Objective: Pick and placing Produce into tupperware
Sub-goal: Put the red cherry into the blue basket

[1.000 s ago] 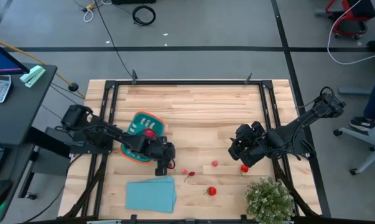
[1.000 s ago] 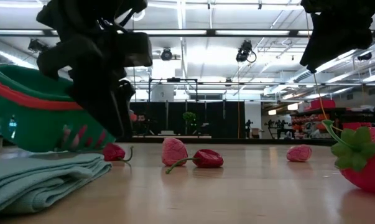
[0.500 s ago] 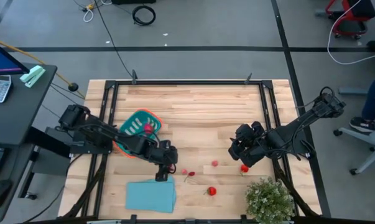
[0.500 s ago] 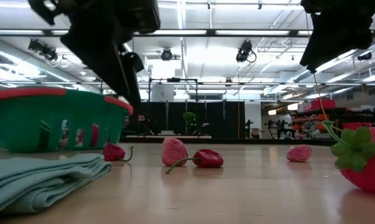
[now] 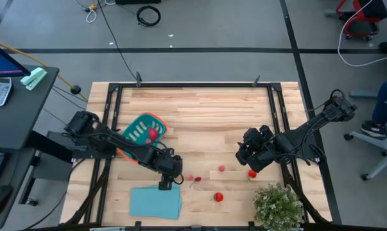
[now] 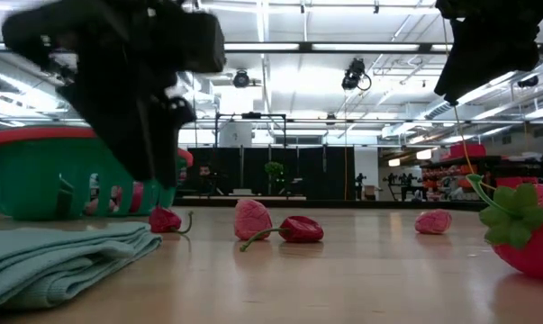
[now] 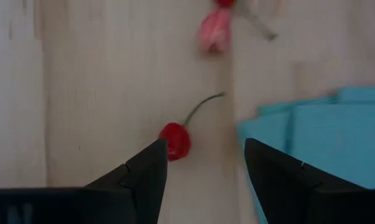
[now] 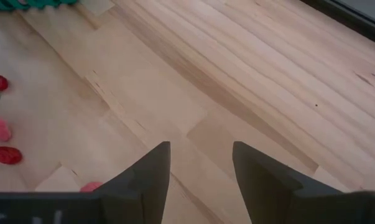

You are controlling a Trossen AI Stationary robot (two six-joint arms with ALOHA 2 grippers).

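Hovering just above a small red cherry [image 7: 175, 140] beside the blue cloth [image 5: 155, 201], the left tool [image 5: 165, 183] has its fingers spread wide with nothing between them. The teal tupperware [image 5: 142, 130] sits to the far left of it on the surface [image 5: 206, 122], with at least one red piece [image 5: 152, 134] already inside. Most produce is still out: pink and red pieces [image 5: 221, 169] are scattered to the right, and a strawberry [image 5: 218, 197] lies nearer. The right tool [image 5: 249, 156] waits partly open and empty, just beside another red piece [image 5: 251, 173]. By my reading, the task is barely begun.
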